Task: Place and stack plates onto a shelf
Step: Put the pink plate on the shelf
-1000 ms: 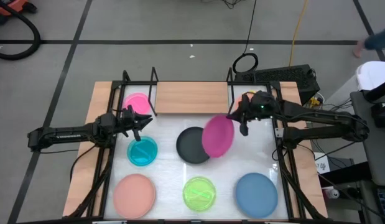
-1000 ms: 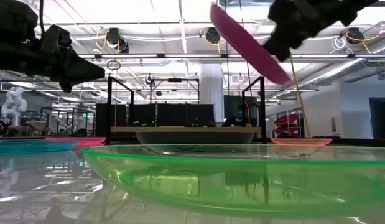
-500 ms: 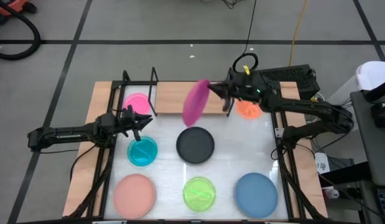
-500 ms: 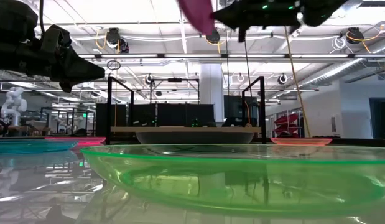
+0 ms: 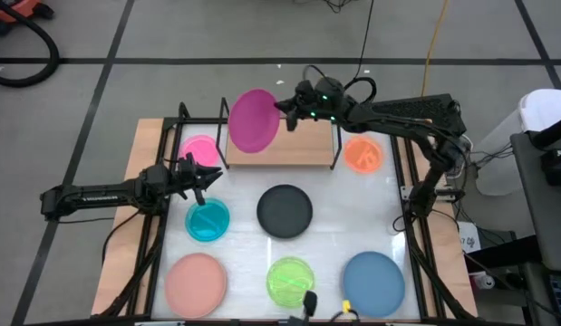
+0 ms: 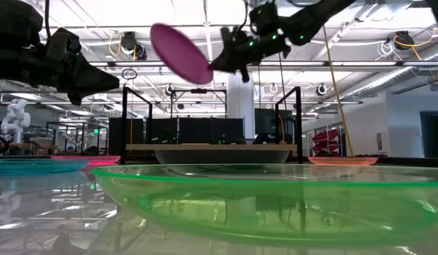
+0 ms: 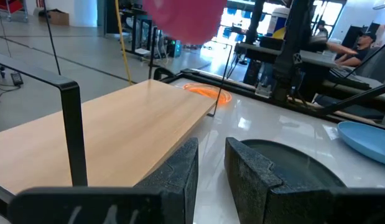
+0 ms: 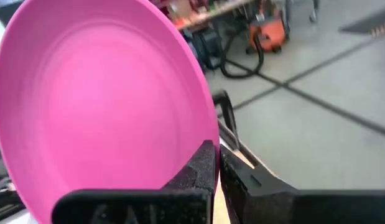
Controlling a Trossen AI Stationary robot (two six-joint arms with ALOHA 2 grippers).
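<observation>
My right gripper [image 5: 285,110] is shut on the magenta plate [image 5: 253,120], which hangs high above the left part of the wooden shelf [image 5: 294,149]; in the low view the plate [image 6: 180,53] is tilted, well above the board [image 6: 211,148]. On the white table lie the black plate [image 5: 285,210], teal plate [image 5: 207,220], salmon plate [image 5: 196,281], lime plate [image 5: 291,281], blue plate [image 5: 372,282], orange plate [image 5: 362,154] and hot pink plate [image 5: 200,149]. My left gripper [image 5: 207,174] waits open near the teal plate, with nothing between its fingers [image 7: 180,168]. My right gripper pinches the magenta plate's rim [image 8: 208,134] between its two fingers, on the side nearest the table's right edge. The fingers [image 8: 201,168] reach in roughly level from the right. The plate is lifted clear and tilted, and the gripper holds it by that one edge.
Black wire uprights [image 5: 224,118] [image 5: 334,136] stand at the shelf's ends. The hot pink plate lies beside the shelf's left end, the orange plate beside its right end. The lime plate [image 6: 275,198] fills the low view's foreground.
My right gripper has carried the magenta plate from above the black plate toward the table's far edge and left, up over the shelf. The wrist has rolled, so the plate has turned about and now faces more upward. The gripper has stayed shut on the rim.
</observation>
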